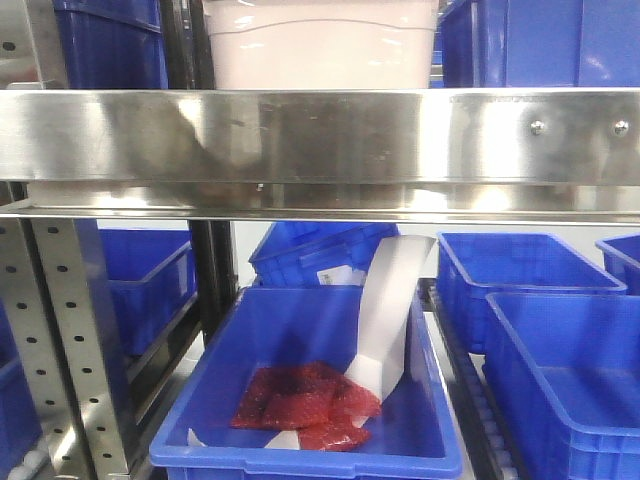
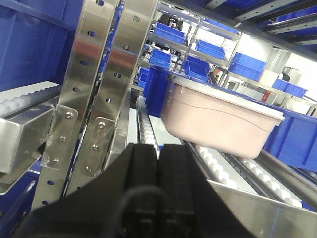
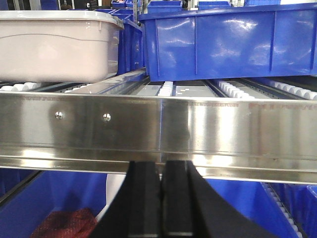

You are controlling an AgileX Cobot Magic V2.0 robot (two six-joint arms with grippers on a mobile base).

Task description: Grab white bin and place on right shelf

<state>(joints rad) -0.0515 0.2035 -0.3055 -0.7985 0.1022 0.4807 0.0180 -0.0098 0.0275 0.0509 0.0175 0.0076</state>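
The white bin (image 1: 320, 45) rests on the roller track of the right shelf, behind the shelf's broad steel front rail (image 1: 320, 135). In the left wrist view the white bin (image 2: 218, 121) sits tilted on white rollers, ahead and to the right of my left gripper (image 2: 158, 148), which is shut and empty. From the right wrist the white bin (image 3: 54, 47) shows at upper left above the front rail (image 3: 158, 126). My right gripper (image 3: 160, 166) is shut with nothing in it, just below that rail.
Blue bins (image 1: 540, 40) flank the white bin on the shelf. Below, a blue bin (image 1: 310, 400) holds a red mesh bag (image 1: 300, 405) and a white sheet. More blue bins (image 1: 565, 375) stand at the right. Perforated steel uprights (image 2: 94, 99) rise at the left.
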